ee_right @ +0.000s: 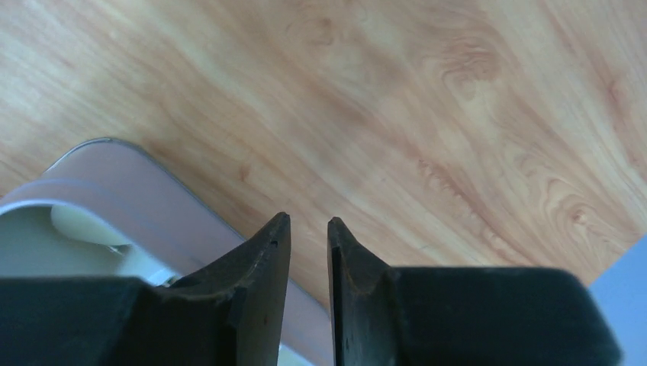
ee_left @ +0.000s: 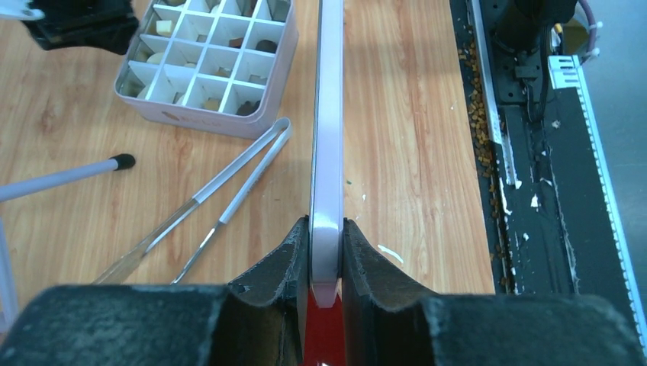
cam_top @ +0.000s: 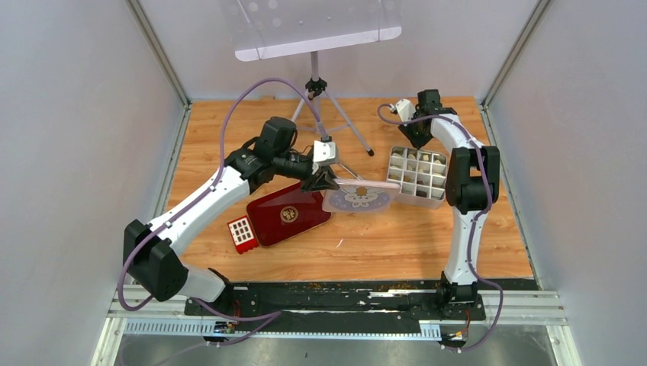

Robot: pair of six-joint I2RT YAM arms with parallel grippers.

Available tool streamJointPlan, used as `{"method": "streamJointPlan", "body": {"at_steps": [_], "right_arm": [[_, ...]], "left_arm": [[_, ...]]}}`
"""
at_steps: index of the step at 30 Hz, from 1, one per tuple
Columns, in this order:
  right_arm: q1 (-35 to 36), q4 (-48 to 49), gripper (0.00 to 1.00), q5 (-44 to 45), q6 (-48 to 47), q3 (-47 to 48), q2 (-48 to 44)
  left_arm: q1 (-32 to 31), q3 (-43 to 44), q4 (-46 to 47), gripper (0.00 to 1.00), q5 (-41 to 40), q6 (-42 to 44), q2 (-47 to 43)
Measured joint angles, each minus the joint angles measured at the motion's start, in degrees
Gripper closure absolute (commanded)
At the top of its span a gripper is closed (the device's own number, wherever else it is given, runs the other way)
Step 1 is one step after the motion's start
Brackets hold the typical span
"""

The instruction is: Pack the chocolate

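The chocolate (ee_left: 265, 46) lies as cream and dark brown pieces in cells of a pale gridded box (ee_left: 268, 84), which stands at the right of the table (cam_top: 436, 200). My left gripper (ee_left: 326, 223) is shut on the edge of the box's flat pale lid (ee_left: 328, 114), seen edge-on; from above the lid (cam_top: 358, 199) is patterned and hangs just left of the box. My right gripper (ee_right: 309, 219) hovers at the box's far edge (cam_top: 417, 139), its jaws a narrow gap apart with nothing between them. One cream oval chocolate (ee_right: 84, 225) shows inside the box corner (ee_right: 145, 183).
A dark red tin (cam_top: 288, 215) and a small red box with a white grid (cam_top: 241, 234) lie under and left of the left gripper. Metal tongs (ee_left: 229, 191) lie beside the gridded box. A tripod (cam_top: 317, 84) stands at the back, one leg (ee_left: 69, 175) nearby.
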Motion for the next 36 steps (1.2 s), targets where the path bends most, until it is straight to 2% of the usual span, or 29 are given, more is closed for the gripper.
{"method": "streamJointPlan", "body": {"at_steps": [4,12,18,22,24,28,31,36], "right_arm": [[0.0,-3.7,0.75,-2.6,0.2,-3.0,-0.7],[2.5,-13.6,0.71,-10.7,4.3,-13.5,-8.2],[3.0,-17.1,0.66,-14.3,8.0,-12.7,-13.7],[-5.8,-17.5,0.64,-19.7,10.3,-11.9,-20.0],[-13.9,-17.7,0.64,-23.2,11.5,-12.0,-24.3],[-26.6,-17.9,0.64,-26.3,13.2,-13.7,-31.3],[-31.2,-19.6,0.63,-28.3,13.5,-16.9,-34.8],[-34.8,-22.8,0.63,-30.5,12.6,-23.6,-38.8]], "left_arm": [[1.0,0.0,2.0,0.86,0.7,-4.0,0.0],[3.1,0.0,8.3,0.87,5.2,-13.4,0.0],[3.2,-2.0,16.7,0.87,11.1,-22.5,1.1],[2.7,-1.8,24.2,0.88,15.3,-30.3,4.6],[2.0,-1.4,28.7,0.88,17.0,-34.9,7.4],[-2.0,0.6,46.7,0.89,19.9,-52.9,17.9],[-4.3,3.9,56.0,0.89,19.9,-64.6,26.8],[-5.6,12.2,57.7,0.89,18.2,-73.1,38.0]]}}
